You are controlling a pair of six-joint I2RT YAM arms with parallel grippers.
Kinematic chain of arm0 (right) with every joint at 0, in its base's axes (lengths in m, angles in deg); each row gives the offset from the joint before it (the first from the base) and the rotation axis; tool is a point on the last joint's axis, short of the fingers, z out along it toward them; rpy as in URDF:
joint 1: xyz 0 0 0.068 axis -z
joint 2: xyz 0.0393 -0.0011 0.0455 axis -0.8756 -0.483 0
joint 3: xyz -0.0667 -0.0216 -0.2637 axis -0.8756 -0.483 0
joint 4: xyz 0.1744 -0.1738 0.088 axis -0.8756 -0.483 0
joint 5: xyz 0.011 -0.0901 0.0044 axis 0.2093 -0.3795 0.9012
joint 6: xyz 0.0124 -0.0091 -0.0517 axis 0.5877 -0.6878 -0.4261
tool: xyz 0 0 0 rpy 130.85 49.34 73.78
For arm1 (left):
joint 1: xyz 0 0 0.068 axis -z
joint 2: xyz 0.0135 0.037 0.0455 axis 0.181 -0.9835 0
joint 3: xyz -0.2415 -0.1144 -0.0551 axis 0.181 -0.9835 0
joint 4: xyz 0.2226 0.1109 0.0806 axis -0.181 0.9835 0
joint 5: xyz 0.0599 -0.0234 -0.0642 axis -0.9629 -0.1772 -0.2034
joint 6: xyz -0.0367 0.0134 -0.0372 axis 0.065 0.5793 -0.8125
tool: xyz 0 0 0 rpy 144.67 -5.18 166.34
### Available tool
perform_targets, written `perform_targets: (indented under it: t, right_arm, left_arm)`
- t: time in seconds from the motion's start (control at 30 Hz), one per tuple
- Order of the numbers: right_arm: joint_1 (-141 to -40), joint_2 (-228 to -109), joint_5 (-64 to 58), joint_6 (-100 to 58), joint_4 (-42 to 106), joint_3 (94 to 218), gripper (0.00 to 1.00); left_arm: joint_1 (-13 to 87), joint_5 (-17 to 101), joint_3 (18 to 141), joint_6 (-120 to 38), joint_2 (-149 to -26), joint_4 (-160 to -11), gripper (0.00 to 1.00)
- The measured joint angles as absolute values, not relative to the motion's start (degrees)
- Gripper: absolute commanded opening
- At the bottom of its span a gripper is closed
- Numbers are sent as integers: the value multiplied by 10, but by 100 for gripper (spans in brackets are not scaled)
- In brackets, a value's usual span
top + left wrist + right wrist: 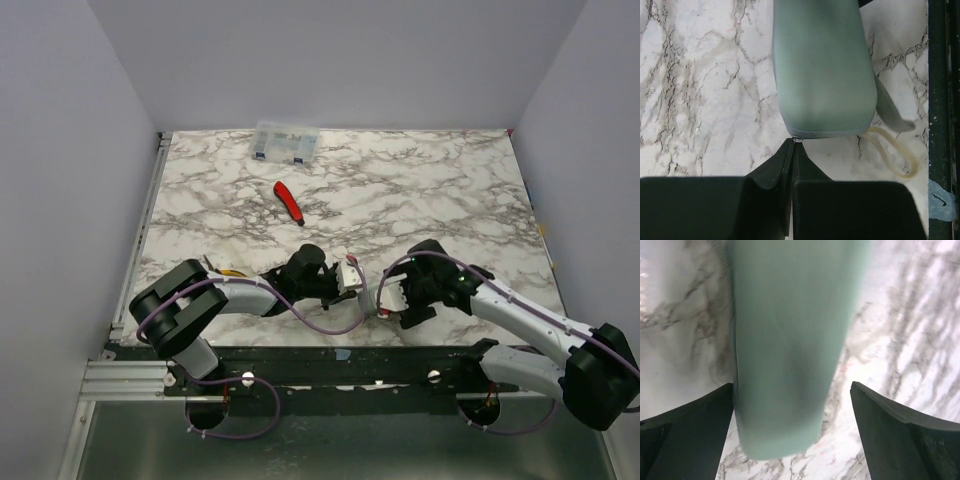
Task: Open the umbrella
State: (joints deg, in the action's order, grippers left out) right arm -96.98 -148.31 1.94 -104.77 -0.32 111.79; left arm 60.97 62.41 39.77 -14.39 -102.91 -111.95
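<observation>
The umbrella is in its pale mint-green sleeve, lying on the marble table near the front edge. My left gripper is shut, its fingertips pinching a small metal piece at the sleeve's end seam. A beige cord loop and a grey strap trail from that end. My right gripper is open and straddles the sleeve, with the left finger close against it and the right finger apart. In the top view the left gripper and the right gripper face each other and hide the umbrella.
A red-handled screwdriver lies mid-table. A clear plastic box stands at the back. Something yellow shows beside the left arm. A black rail with blue tape runs along the table's front edge.
</observation>
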Motion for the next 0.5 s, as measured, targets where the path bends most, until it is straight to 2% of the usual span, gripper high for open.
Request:
perform_targets:
  t: [0.23, 0.5]
  right_arm:
    - [-960, -1444, 17, -913, -2, 1194, 100]
    - [-960, -1418, -31, -664, -60, 1316, 100]
  left_arm:
    - [609, 620, 395, -169, -1029, -1131, 0]
    - [614, 604, 394, -215, -1031, -1147, 0]
